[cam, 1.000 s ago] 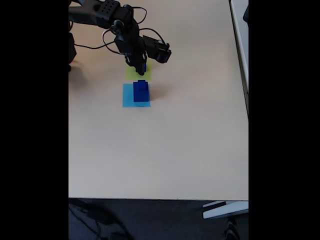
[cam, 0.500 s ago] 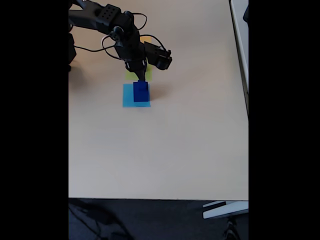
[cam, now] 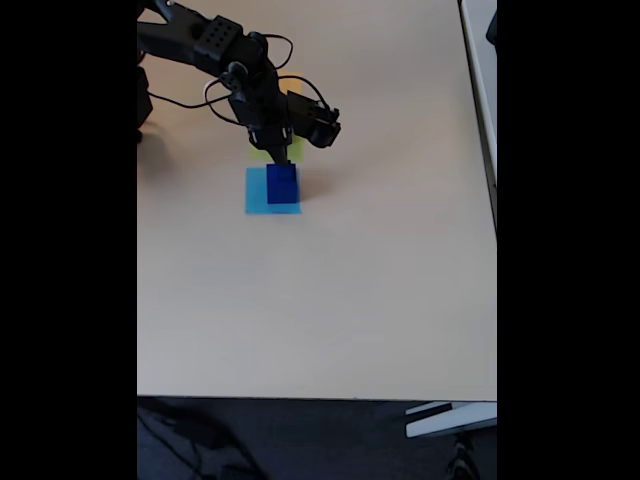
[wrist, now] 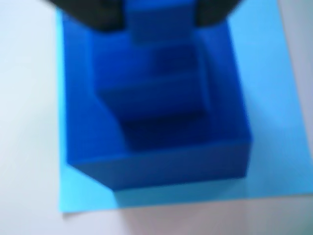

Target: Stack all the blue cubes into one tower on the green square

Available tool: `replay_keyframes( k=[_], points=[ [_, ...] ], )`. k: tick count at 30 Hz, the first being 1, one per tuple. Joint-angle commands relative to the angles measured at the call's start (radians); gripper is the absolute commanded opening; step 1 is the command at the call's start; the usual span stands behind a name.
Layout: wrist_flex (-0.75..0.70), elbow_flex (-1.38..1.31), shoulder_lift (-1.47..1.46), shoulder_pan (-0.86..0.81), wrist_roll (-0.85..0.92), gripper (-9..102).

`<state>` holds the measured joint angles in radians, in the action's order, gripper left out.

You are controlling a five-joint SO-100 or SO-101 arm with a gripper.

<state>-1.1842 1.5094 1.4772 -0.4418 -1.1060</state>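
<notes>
Navy-blue solid cubes (cam: 283, 183) sit stacked on a flat light-blue paper square (cam: 258, 192), toward the far-left part of the pale beige desk (cam: 330, 300) in the fixed view. Wrist view shows the stack from above: large cube (wrist: 161, 161) at the bottom, a smaller cube (wrist: 151, 100) stepped on top of it, light-blue paper showing around the base.

Black robot arm (cam: 215, 50) reaches in from the desk's far-left corner, and its gripper (cam: 283, 153) hangs right over the far side of the stack. Wrist view: a small blue cube (wrist: 159, 22) sits between the two dark fingers (wrist: 90, 12) at the top edge, jaws closed in on its sides, so it looks gripped. Whether it touches the cube below, cannot tell, the picture is blurred.

Flat lime-green paper square (cam: 262, 152) lies just beyond the light-blue one, mostly hidden under the gripper; a sliver shows at its left. No cube visible on it. A bit of orange-yellow paper (cam: 291, 77) peeks out behind the arm, further toward the far edge.
</notes>
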Motion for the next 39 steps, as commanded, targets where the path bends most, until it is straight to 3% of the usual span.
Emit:
replay_keyframes(
  k=[1, 39],
  points=[
    [0.015, -0.009, 0.029, -0.015, 0.008, 0],
    [0.035, -0.012, 0.028, -0.014, 0.023, 6]
  ],
)
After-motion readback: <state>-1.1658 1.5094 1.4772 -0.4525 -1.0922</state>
